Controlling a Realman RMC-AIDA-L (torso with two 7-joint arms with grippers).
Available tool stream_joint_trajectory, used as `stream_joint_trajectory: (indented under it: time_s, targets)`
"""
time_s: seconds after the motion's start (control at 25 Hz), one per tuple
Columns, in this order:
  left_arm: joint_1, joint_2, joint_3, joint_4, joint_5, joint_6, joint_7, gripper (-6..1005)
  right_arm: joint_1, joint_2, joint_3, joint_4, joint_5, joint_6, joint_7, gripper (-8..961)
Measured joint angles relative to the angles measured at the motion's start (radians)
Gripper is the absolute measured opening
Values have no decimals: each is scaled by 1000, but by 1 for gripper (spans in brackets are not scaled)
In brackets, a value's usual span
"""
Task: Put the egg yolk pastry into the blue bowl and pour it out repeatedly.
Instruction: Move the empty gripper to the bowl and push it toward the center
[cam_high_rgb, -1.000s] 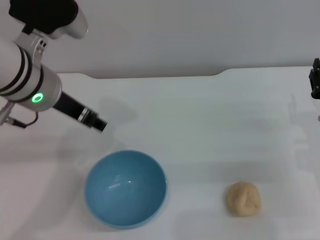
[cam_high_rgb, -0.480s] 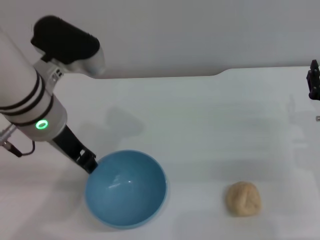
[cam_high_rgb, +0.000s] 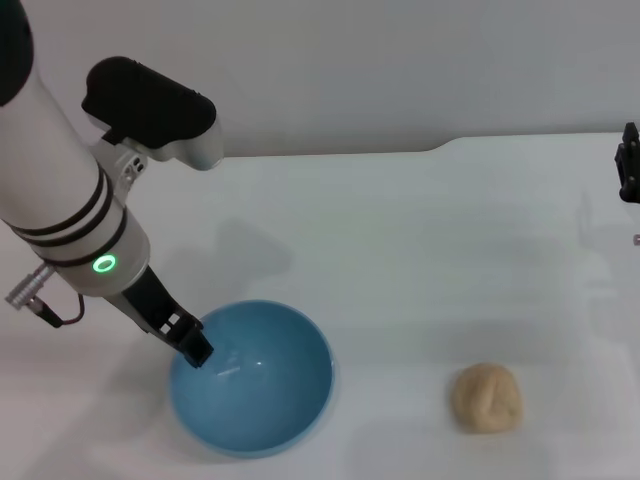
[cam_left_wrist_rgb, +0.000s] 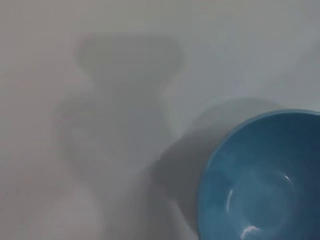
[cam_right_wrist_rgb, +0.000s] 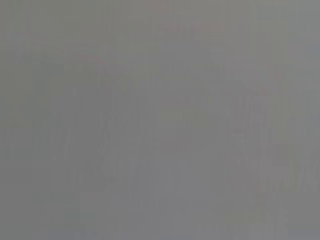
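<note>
Since half a second ago, my left gripper (cam_high_rgb: 196, 350) has come down from just outside the blue bowl (cam_high_rgb: 251, 378) to its far-left rim, with the dark tip now over the rim and reaching a little way inside. From the head view I cannot tell whether the jaws are apart or together, and whether they grip the rim is also unclear; the left wrist view shows none of the fingers. That wrist view does show the blue bowl (cam_left_wrist_rgb: 260, 175) from above, its glossy inside bare, with only light reflections on the bottom. Nothing lies in the bowl. It stands upright on the white table (cam_high_rgb: 420, 240). I see the egg yolk pastry (cam_high_rgb: 486, 397) resting on the table well to the right of the bowl, apart from it and untouched by either arm. My right gripper (cam_high_rgb: 630, 162) sits parked at the far right edge of the head view, only partly visible, so I cannot tell its jaw state. My right wrist view gives me only flat grey.
</note>
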Motion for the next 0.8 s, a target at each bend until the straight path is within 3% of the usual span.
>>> stream_joint_trajectory:
  time_s: [0.36, 0.48, 0.8]
  targets:
    - [-6, 0, 14, 77, -59, 61, 0, 698, -4, 0, 0, 0, -1, 0, 0, 401]
    - [-6, 0, 14, 109, -59, 100, 0, 853, -6, 0, -1, 0, -1, 0, 0, 400]
    - [-15, 4, 6, 239, -55, 200, 9, 853, -18, 1, -8, 0, -2, -1, 0, 396]
